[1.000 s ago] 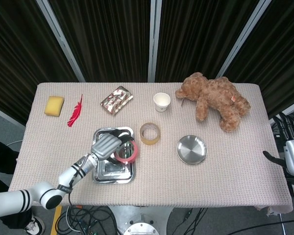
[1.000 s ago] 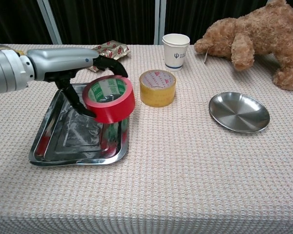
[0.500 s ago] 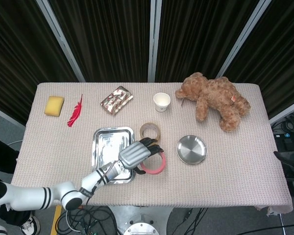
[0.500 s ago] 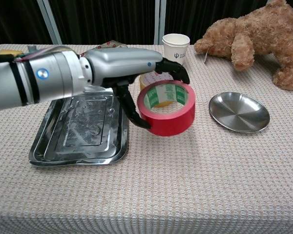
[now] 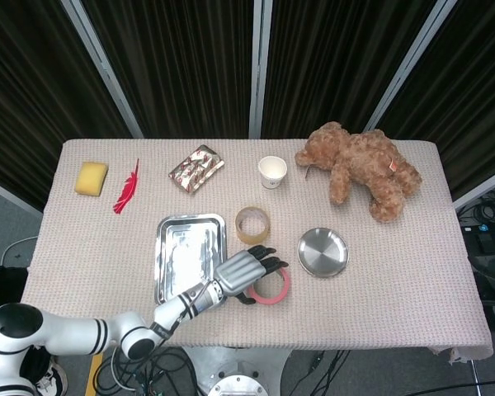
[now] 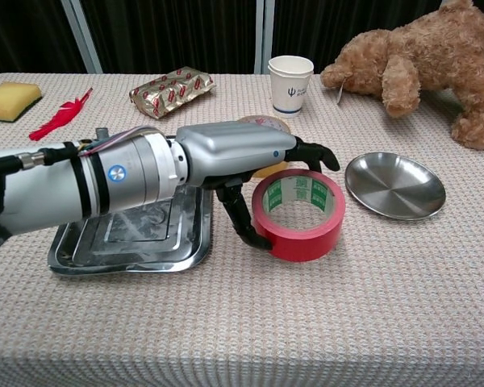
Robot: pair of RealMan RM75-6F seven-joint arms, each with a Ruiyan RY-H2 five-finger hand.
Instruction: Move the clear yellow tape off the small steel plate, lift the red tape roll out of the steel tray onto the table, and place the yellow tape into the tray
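Since a second ago the left hand has carried the red tape roll out of the steel tray and rightward, so the roll now sits low over the woven beige table just right of the tray, tilted on its edge; whether it touches the cloth cannot be told. Far left lie a yellow sponge, blocky and porous, and a thin red feather. Next comes a shiny foil snack packet, crinkled and flat. Below it the rectangular tray shows a scuffed, reflective floor with a raised rim. The silver-shelled hand with black fingers grasps the glossy red roll, fingers over its top rim and the thumb under its left side; green print lines its inner core. Behind the hand the clear yellow tape lies flat on the cloth, a translucent amber ring, apart from both steel pieces. A white paper cup stands upright further back. Right of the red roll rests the small steel plate, round and shallow. A plush brown teddy bear sprawls at the back right. No right hand shows.
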